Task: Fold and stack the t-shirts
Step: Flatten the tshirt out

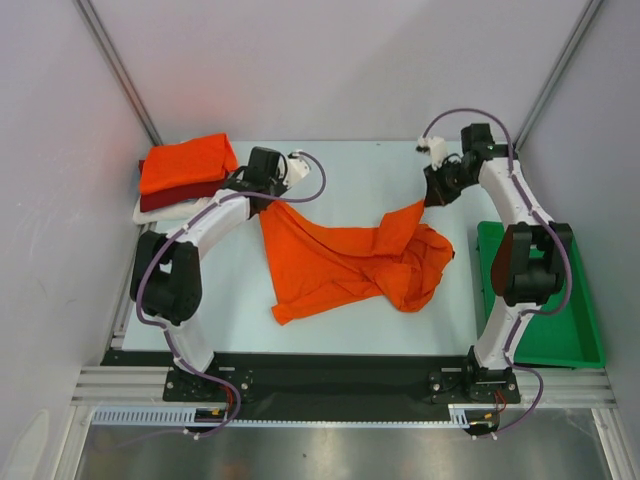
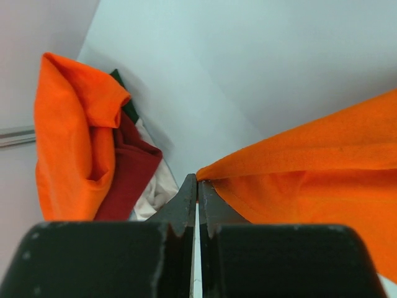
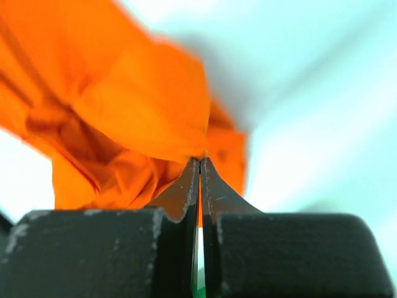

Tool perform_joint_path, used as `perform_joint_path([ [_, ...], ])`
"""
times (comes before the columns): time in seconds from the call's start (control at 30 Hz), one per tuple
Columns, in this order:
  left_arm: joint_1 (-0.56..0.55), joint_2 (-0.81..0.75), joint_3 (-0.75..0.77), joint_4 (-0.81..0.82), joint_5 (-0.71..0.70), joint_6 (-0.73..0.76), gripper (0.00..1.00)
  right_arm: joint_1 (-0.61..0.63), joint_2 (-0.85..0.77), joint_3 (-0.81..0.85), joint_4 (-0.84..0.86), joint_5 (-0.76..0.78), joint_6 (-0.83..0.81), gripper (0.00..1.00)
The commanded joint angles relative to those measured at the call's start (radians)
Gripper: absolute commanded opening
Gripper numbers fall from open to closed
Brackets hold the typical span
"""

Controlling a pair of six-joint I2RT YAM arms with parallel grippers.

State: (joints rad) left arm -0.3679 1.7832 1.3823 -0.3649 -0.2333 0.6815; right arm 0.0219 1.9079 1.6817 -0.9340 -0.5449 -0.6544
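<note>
Left end effector [image 2: 197, 181] clamps the orange t-shirt [image 1: 340, 265]; right end effector [image 3: 200, 162] likewise (jaws closed).

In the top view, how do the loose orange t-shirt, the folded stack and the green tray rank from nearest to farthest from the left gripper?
1. loose orange t-shirt: mid-table, its corner pinched in the left gripper.
2. folded stack: back left corner, a little beyond the gripper.
3. green tray: right edge, far across the table.
</note>
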Motion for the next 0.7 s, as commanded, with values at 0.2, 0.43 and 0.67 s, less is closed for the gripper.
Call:
perform_joint_path([
  [0.2,0.011,-0.027,0.171,0.011,-0.035,-0.105,0.0,-0.112,-0.04,0.266,0.268,-0.036,0.346,0.0],
  [0.43,-0.074,-0.226,0.213,-0.091,-0.018,-0.126,0.0,-0.131,-0.104,0.253,0.419,-0.113,0.487,0.0],
  [0.67,-0.077,-0.343,0.288,-0.055,-0.089,-0.048,0.01,-0.096,-0.3,0.251,0.394,-0.015,0.44,0.0],
])
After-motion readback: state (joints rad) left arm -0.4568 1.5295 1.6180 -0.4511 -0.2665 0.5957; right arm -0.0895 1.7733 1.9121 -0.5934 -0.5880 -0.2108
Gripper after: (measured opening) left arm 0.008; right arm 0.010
